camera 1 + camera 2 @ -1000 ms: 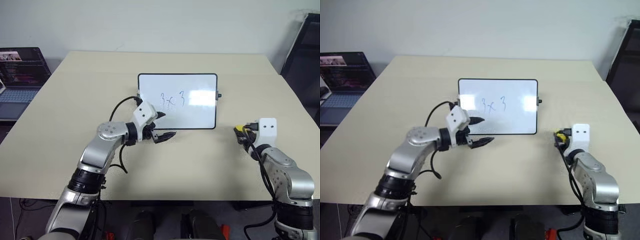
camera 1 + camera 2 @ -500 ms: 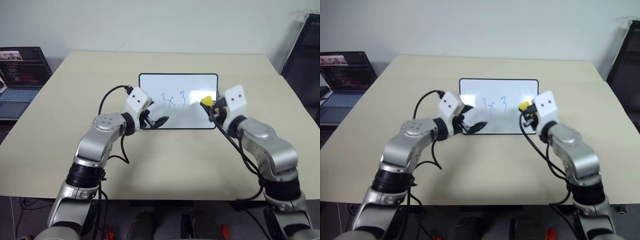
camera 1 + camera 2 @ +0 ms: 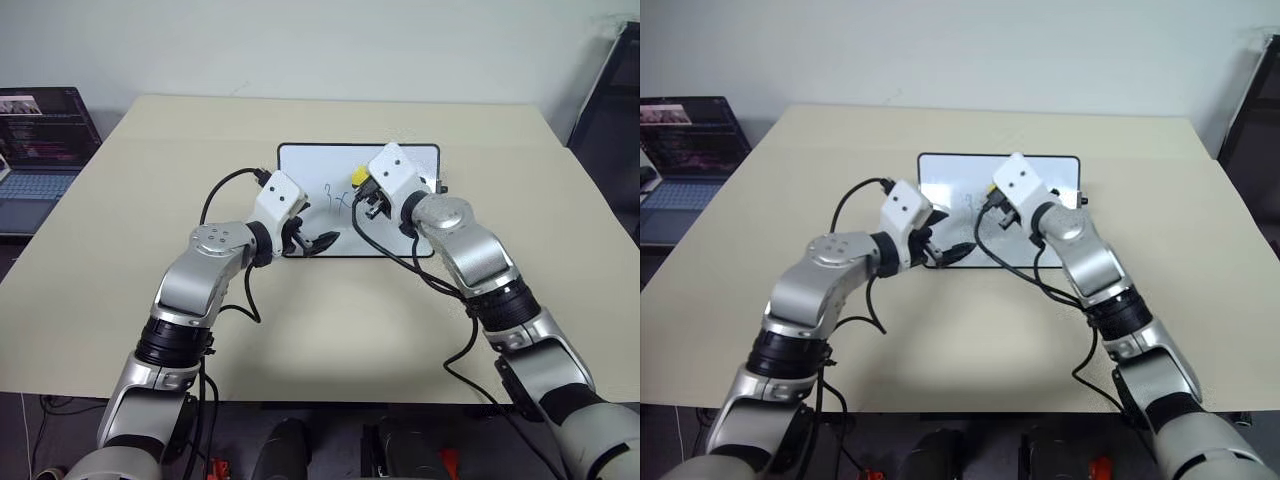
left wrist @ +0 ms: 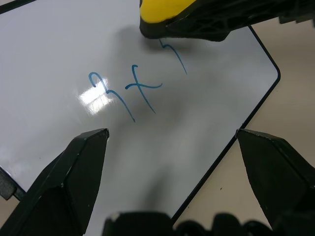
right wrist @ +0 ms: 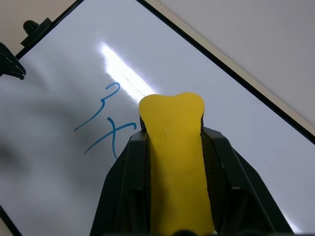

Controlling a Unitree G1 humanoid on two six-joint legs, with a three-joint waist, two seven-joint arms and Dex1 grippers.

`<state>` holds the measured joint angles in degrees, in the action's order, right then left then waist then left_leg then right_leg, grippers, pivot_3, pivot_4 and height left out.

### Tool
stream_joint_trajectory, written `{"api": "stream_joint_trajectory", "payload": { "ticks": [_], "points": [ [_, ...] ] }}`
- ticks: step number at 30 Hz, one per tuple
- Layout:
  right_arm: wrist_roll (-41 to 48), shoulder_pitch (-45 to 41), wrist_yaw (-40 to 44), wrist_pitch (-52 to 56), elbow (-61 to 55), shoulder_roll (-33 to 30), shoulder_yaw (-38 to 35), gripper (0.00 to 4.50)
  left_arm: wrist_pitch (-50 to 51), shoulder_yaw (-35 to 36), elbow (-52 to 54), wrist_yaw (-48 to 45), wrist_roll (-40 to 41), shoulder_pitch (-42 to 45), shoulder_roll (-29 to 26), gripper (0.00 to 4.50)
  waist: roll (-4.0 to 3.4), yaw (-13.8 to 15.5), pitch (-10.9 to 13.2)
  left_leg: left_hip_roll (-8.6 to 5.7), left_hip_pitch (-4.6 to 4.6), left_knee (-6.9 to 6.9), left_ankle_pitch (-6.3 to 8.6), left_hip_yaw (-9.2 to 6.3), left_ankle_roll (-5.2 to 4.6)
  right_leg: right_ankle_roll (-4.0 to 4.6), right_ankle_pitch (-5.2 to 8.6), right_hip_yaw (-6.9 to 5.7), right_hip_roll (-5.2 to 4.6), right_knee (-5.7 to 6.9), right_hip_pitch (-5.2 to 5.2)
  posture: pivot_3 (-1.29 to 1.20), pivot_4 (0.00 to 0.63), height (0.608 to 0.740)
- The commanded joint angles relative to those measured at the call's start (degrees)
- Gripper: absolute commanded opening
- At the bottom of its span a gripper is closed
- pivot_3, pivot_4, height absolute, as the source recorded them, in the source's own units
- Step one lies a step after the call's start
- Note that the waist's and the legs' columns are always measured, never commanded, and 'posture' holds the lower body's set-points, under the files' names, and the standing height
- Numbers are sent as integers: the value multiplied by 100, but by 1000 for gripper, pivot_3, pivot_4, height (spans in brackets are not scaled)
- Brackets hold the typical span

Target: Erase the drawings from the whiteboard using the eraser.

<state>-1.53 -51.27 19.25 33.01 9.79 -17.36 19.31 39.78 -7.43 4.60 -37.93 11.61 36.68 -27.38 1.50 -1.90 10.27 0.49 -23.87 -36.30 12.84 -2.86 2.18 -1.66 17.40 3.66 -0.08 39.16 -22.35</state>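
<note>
The whiteboard [image 3: 405,161] stands propped up on the table, its black frame showing around a glossy white face. The drawings [image 4: 132,93] are thin blue marks near its middle, also visible as drawings [image 5: 105,119] in the right wrist view. My right gripper [image 3: 364,190] is shut on the eraser [image 5: 173,142], a yellow block held just over the rightmost mark, which it partly covers. My left gripper [image 3: 312,241] stands open at the board's near left edge, with nothing between its fingers [image 4: 81,164].
An open laptop [image 3: 40,130] sits off the table's left side. A dark frame [image 3: 610,100] stands at the far right. The beige table [image 3: 320,340] has free room in front of the board. Black cables loop from both wrists.
My right arm swung up and to the left from the table's right side, carrying the eraser over the board's marks. The left gripper edged slightly closer to the board's near edge.
</note>
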Motion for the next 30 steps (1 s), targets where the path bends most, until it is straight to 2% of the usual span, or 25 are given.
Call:
{"api": "stream_joint_trajectory", "payload": {
  "ticks": [1,10,19,25,30],
  "points": [
    [-258,-286,-2,-410,346,65,-74,1066,-19,-30,281,-18,-10,-11,-30,4500,0,0,0,0,1,-1,0,-1,0,0,0,-1,0,1,1,0,150,740],
    [-661,-445,13,-847,1376,85,-120,1066,-56,-88,354,-21,-14,-59,-24,4500,0,-12,0,0,3,-11,0,0,0,0,0,0,0,17,1,0,150,740],
    [-711,-109,473,-523,1178,-64,-135,1048,27,-102,422,-31,9,-14,-24,4500,0,-13,0,-4,14,-68,0,-7,-1,-1,0,-2,3,83,8,0,150,740],
    [-1000,112,922,-465,849,-286,225,1048,43,-107,450,-53,15,-27,-33,4500,0,-13,0,-3,23,-69,-1,-7,-1,-1,-2,-2,5,87,14,0,150,740],
    [-1154,-121,487,-739,1053,-135,14,1048,8,-104,451,-87,11,-119,-62,4500,0,-25,0,-2,24,-68,-1,-7,-1,-1,-2,-2,5,87,14,0,150,740]
  ]
}}
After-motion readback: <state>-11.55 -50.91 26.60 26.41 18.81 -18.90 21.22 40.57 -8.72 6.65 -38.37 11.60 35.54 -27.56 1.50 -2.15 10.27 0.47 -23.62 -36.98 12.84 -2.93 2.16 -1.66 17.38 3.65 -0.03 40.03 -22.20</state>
